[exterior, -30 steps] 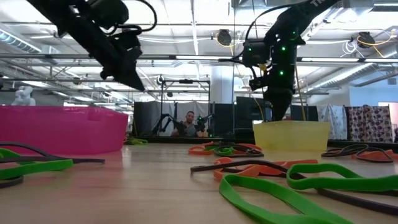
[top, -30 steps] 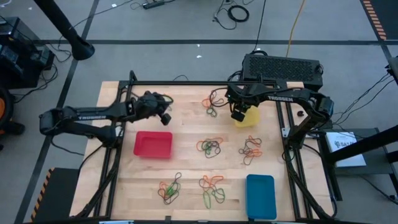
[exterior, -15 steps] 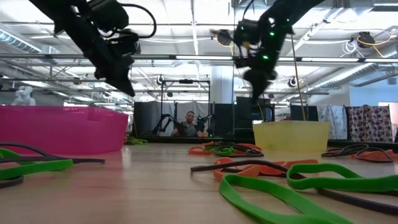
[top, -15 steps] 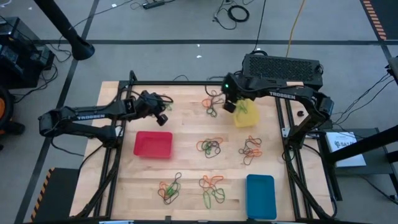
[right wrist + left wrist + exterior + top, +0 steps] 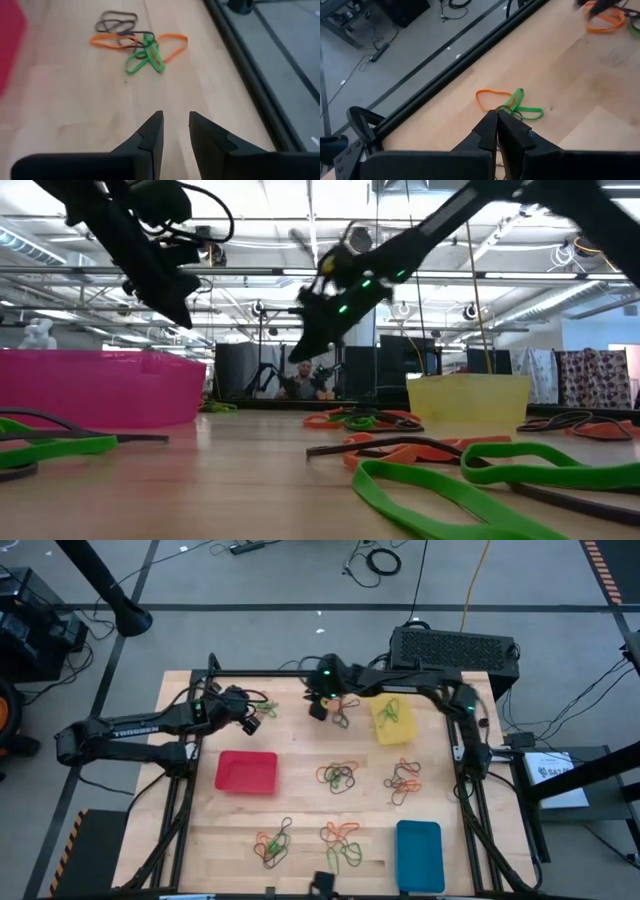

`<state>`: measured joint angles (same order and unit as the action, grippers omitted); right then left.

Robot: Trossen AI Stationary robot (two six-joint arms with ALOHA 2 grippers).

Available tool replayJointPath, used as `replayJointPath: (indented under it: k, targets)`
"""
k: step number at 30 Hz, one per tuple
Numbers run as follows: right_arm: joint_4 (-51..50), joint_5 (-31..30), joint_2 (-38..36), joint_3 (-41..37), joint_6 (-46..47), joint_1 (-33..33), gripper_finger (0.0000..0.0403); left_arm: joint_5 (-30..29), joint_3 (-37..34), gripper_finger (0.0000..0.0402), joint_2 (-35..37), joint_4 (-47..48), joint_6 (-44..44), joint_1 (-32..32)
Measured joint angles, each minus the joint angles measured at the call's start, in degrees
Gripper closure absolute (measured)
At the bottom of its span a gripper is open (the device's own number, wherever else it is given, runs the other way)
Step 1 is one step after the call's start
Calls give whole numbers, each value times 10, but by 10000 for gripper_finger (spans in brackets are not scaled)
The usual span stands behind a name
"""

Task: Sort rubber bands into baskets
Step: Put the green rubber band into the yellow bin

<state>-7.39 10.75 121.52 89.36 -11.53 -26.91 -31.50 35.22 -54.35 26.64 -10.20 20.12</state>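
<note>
My left gripper (image 5: 251, 720) hangs shut and empty above the far left of the table, also in the low view (image 5: 186, 316). Its tips (image 5: 496, 119) are over a small pile of orange, green and dark rubber bands (image 5: 510, 102). My right gripper (image 5: 318, 709) is open and empty, in the air right of that pile (image 5: 137, 44), left of the yellow basket (image 5: 392, 722). A green band (image 5: 388, 712) lies in the yellow basket. The red basket (image 5: 246, 771) stands at mid left and the blue basket (image 5: 419, 855) at the near right.
More band piles lie at the far middle (image 5: 345, 705), the centre (image 5: 338, 776), the right (image 5: 403, 780) and the near side (image 5: 272, 840) (image 5: 340, 846). A dark rail (image 5: 445, 65) runs along the far edge. A person sits beyond the table (image 5: 303, 378).
My right gripper has swung from above the yellow basket toward the table's left edge, along the far side, past the far middle pile. A green band now shows in the yellow basket. My left gripper has drifted a little toward the left edge.
</note>
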Motion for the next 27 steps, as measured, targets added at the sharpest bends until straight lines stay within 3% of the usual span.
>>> replayJointPath:
  k: [8, 15, 19, 27]
  targets:
    - [-219, 2, 138, 276, -6, 2, 316, -8, 0, 385, 22, 36, -5, 0]
    - [-318, -15, 251, 459, -102, 15, 316, -48, 0, 385, 41, 59, 4, 5]
    - [-322, -79, 253, 438, -151, 35, 316, -59, 0, 385, 45, 70, 6, 5]
    - [-287, -78, 240, 458, -131, 81, 316, -63, 0, 385, 44, 48, 26, 10]
